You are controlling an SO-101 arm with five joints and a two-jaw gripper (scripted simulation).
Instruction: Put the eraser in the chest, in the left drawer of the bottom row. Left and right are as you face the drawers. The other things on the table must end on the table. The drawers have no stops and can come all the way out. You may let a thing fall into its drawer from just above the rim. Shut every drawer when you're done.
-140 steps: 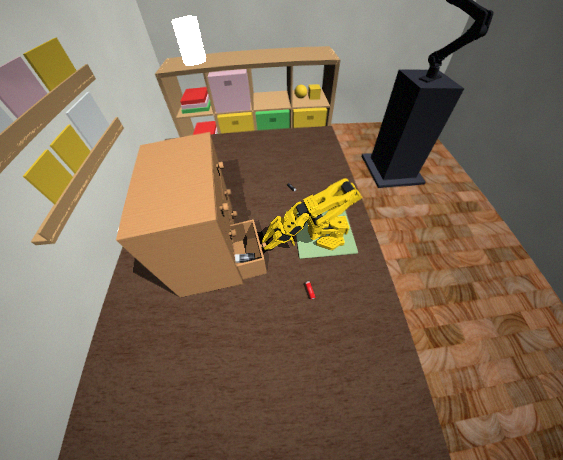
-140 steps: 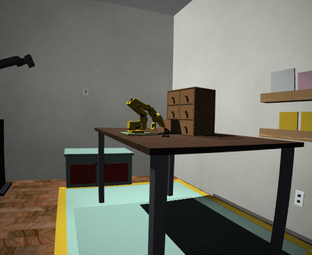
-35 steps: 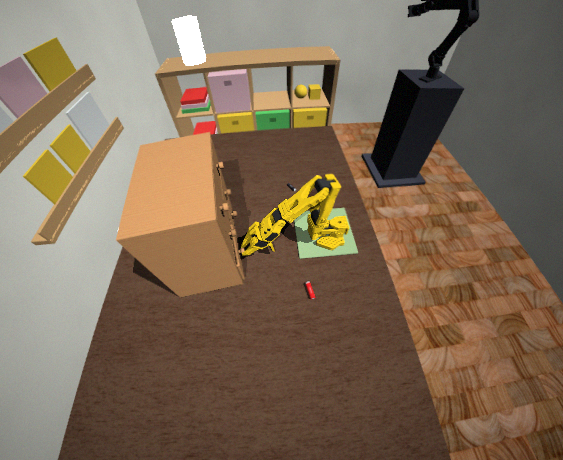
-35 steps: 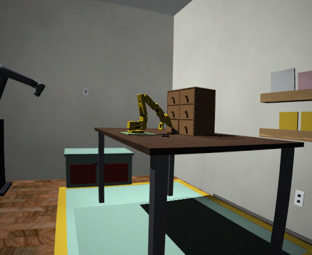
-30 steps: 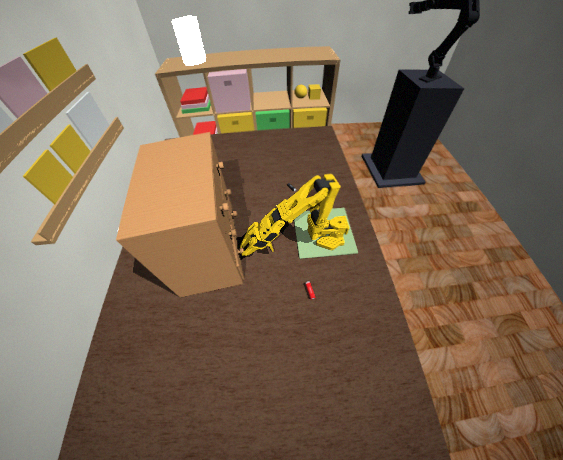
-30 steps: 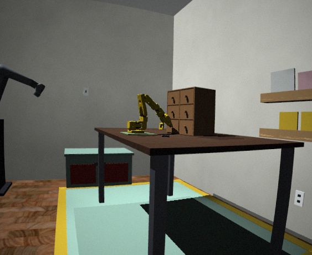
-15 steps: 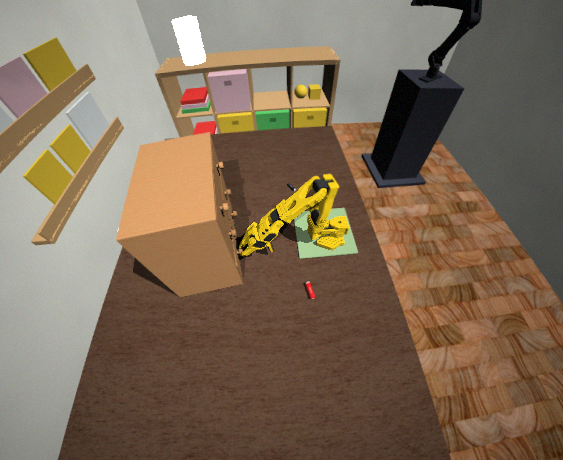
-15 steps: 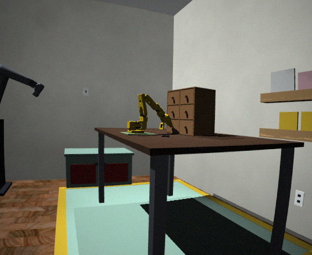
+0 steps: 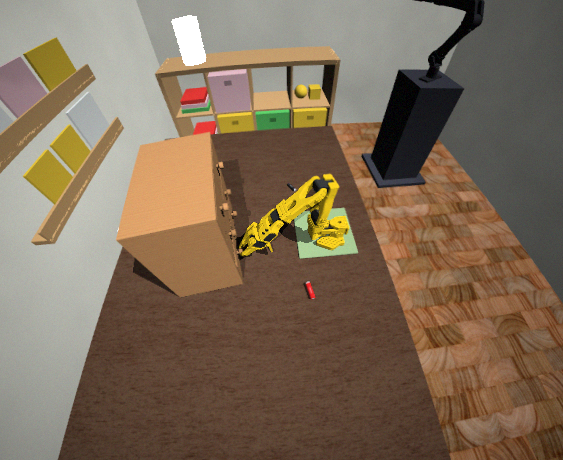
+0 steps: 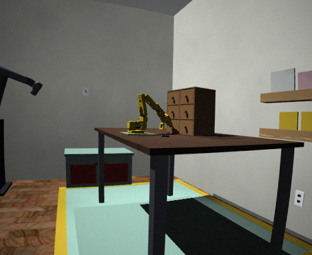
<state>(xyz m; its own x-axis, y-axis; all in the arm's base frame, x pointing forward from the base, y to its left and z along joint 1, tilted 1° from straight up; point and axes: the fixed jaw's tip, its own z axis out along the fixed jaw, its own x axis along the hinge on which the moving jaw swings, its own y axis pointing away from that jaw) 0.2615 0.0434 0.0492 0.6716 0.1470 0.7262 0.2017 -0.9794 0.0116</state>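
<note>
Top view, starting at the left: the chest (image 9: 175, 200) is standing on the dark table (image 9: 225, 375) with its drawer fronts facing the arm, so every handle is lying within reach. The drawers are all looking shut, though from above I cannot tell whether the lowest one is all the way in.

Just right of the chest's lower front corner, the gripper (image 9: 242, 248) is pressing in against the bottom row. The claw is pushing hard on a drawer front, and it is sitting right at the bottom left drawer (image 10: 177, 123) in the exterior view. So I am judging that it is pushing that drawer shut. Pushing there makes sense, because the drawer has to be shut at the end.

Moving right, the arm (image 9: 300, 200) is stretching out from its shoulder, the upper link rising over the base and the forearm sloping steeply down toward the chest. The wrist is sitting low, almost at table level. The base is resting on a green mat (image 9: 345, 247).

Further right and nearer the camera, a small red piece (image 9: 309, 290), which I am not taking for the eraser, is lying flat on the table, well apart from the claw and the chest. A small dark object (image 9: 291, 187) is lying behind the arm; it should be staying on the table.
</note>
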